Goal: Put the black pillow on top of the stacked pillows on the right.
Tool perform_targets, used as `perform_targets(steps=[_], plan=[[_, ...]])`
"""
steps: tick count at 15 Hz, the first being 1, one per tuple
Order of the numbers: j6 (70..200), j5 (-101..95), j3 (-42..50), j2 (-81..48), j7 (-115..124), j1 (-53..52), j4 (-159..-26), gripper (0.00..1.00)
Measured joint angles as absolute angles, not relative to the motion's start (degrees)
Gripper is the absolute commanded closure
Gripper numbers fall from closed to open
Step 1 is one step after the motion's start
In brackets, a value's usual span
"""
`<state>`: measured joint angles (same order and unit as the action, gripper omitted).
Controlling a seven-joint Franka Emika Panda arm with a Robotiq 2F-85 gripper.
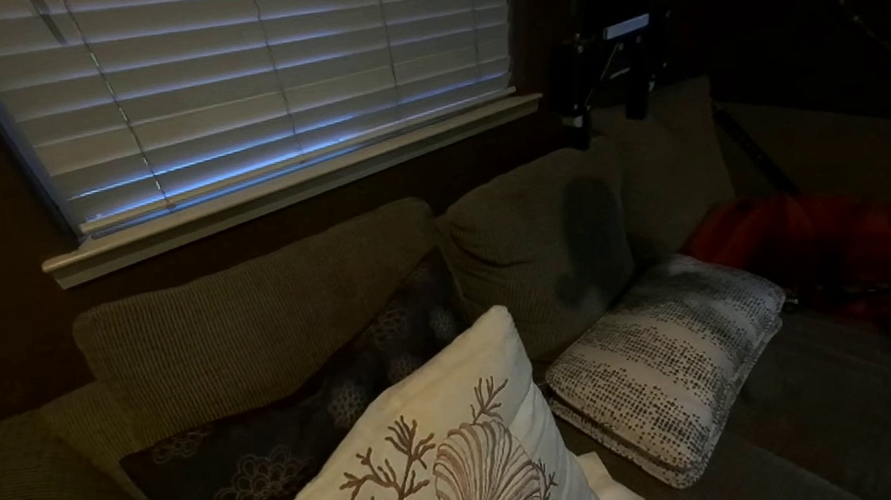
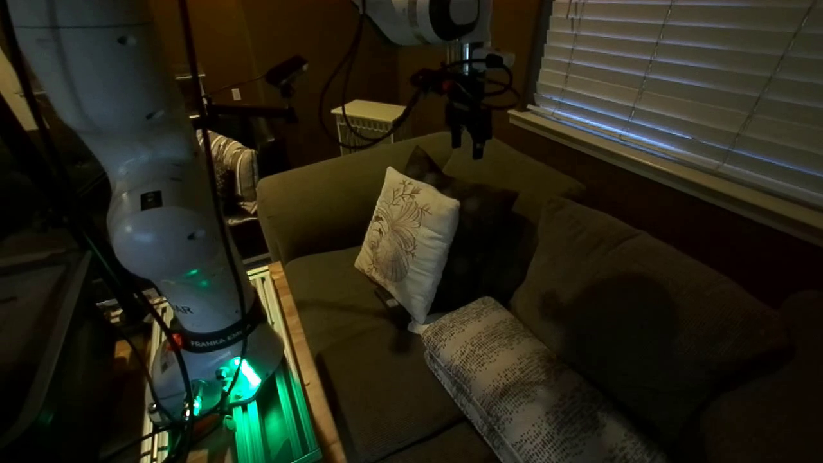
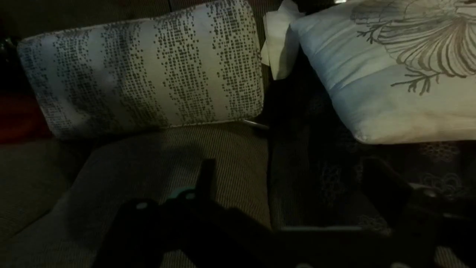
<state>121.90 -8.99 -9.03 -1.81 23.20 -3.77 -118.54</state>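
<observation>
The step in hand looks to be the approach: the black pillow (image 1: 301,430) is not yet grasped. It leans against the sofa back (image 1: 260,320), behind the white cushion (image 2: 408,241), which hides part of it. The stacked pillows (image 2: 514,379) lie flat near the white cushion, to its right in both exterior views. The next move probably calls for going down to an exposed edge of the black pillow, closing on it and drawing it up without dragging the white cushion along. The fingers (image 3: 205,181) stand wide apart and hold nothing. The arm (image 2: 398,20) reaches in from above, and the fingers point down, well above the white cushion's sofa-back side. In the wrist view one finger shows against the black pillow, the other against the sofa back, so a sideways shift may be needed first.
</observation>
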Motion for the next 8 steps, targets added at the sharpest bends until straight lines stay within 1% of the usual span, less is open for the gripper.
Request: perform_targets(steps=[4,8], plan=[[128.9,-11.8,-8.5,-9.5,28.9,-5.8,-113.7,0.0],[136.5,-8.9,-7.5,-16.2,31.3,-7.5,-109.6,0.0]])
